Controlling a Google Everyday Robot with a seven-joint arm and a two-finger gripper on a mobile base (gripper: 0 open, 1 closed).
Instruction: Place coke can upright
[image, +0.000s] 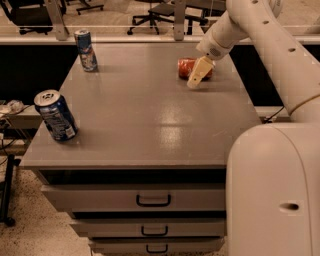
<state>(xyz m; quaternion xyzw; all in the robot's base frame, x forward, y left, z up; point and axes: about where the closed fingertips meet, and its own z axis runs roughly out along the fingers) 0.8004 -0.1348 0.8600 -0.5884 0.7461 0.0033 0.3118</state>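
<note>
The red-orange coke can (187, 68) lies on its side near the far right of the grey cabinet top (145, 115). My gripper (198, 76) reaches down from the white arm at the upper right and sits right in front of the can, overlapping its right part. Its cream-coloured fingers (196, 77) point down toward the cabinet top. The can's right end is visible to the right of the gripper.
A dark blue can (55, 115) with a white label stands at the front left. A slimmer blue-and-white can (86, 50) stands at the far left. Drawers (152, 199) lie below the top. The robot's white body (272, 190) fills the right foreground. Office chairs stand behind.
</note>
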